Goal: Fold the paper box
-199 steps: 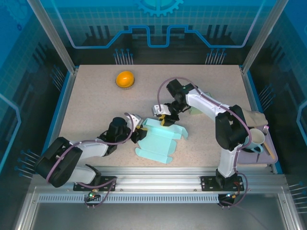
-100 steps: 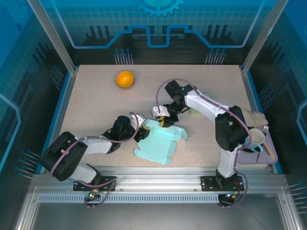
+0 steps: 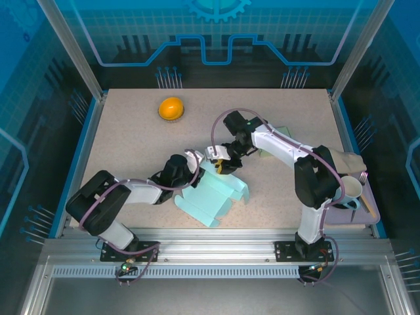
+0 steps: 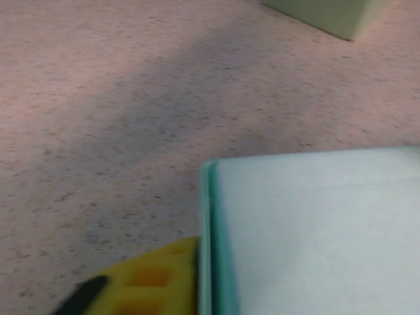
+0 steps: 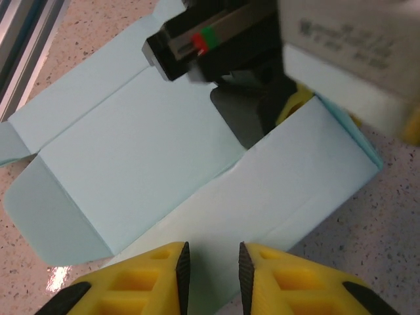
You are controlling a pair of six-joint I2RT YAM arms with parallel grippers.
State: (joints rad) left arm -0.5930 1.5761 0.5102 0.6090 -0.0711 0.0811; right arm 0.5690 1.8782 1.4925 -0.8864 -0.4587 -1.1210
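The right gripper [image 5: 210, 262], slightly parted, stands over the pale turquoise paper box [image 5: 131, 151]. Ahead, the left gripper [image 3: 197, 170] bears a blurred, unreadable white label [image 5: 348, 39]; its grip cannot be told.

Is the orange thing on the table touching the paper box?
No, the orange thing sits toward the far left of the table, well apart from the paper box lying near the middle.
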